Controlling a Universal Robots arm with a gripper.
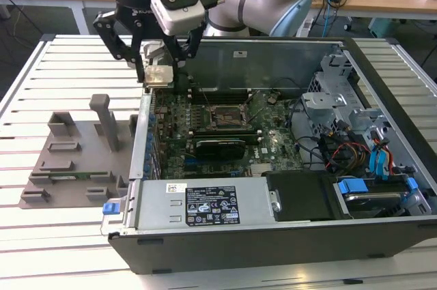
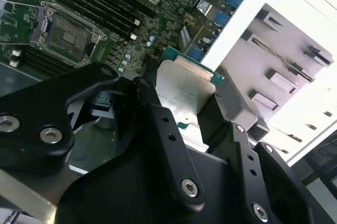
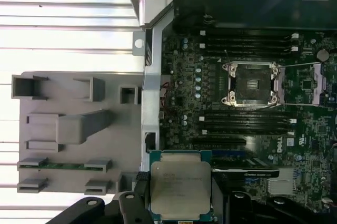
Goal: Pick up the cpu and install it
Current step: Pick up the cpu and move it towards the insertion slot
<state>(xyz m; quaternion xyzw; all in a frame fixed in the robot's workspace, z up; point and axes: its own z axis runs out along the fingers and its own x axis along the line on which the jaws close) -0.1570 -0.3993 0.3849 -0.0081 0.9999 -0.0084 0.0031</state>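
The cpu (image 1: pixel 158 75) is a small flat square chip with a silvery top and a green rim. My gripper (image 1: pixel 161 71) is shut on it, one finger on each side. It hangs above the back corner of the open computer case (image 1: pixel 273 242), at the exterior view's left. Both wrist views show the cpu (image 3: pixel 180 190) (image 2: pixel 181 89) flat between the black fingers (image 3: pixel 138 195) (image 2: pixel 150 103). The dark metal-framed socket (image 1: pixel 225 116) (image 3: pixel 251 83) (image 2: pixel 66 34) lies open on the green motherboard (image 1: pixel 273 133), off to one side of the chip and lower down.
A grey fixture plate (image 1: pixel 75 153) with an upright post (image 1: pixel 106 119) lies on the slatted table, left of the case in the exterior view. Inside the case are a long black card (image 1: pixel 218 147), a power supply (image 1: pixel 205 205), and a drive cage with cables (image 1: pixel 348 119).
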